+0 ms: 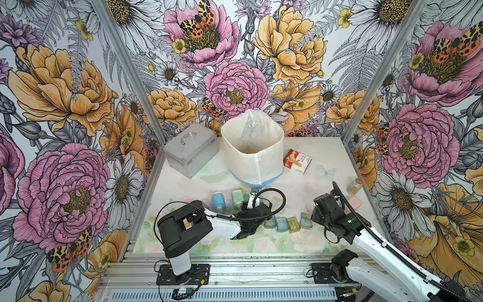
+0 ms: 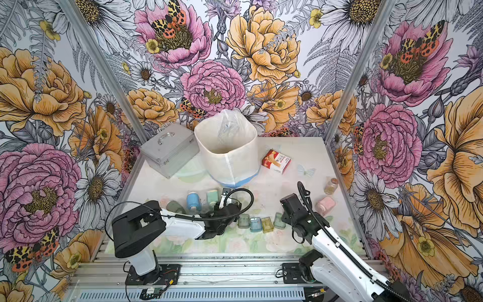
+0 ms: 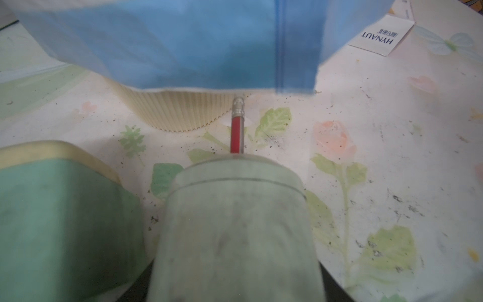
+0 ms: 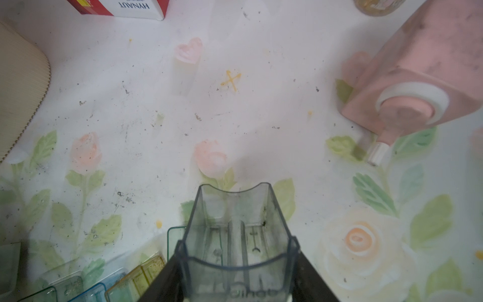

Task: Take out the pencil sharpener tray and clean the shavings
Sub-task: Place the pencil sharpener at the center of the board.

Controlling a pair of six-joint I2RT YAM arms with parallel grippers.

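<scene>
While the right gripper [image 4: 236, 264] clamps the tray [image 4: 235, 222], long axis pointing straight off the wrist, the bin [image 1: 252, 159] stands well apart, ahead and leftward.

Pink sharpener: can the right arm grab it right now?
Probably not yet. The pink sharpener lies close beside the right gripper, with only bare table between them. But the jaws are shut on a clear tray, so it has no free grip.
</scene>
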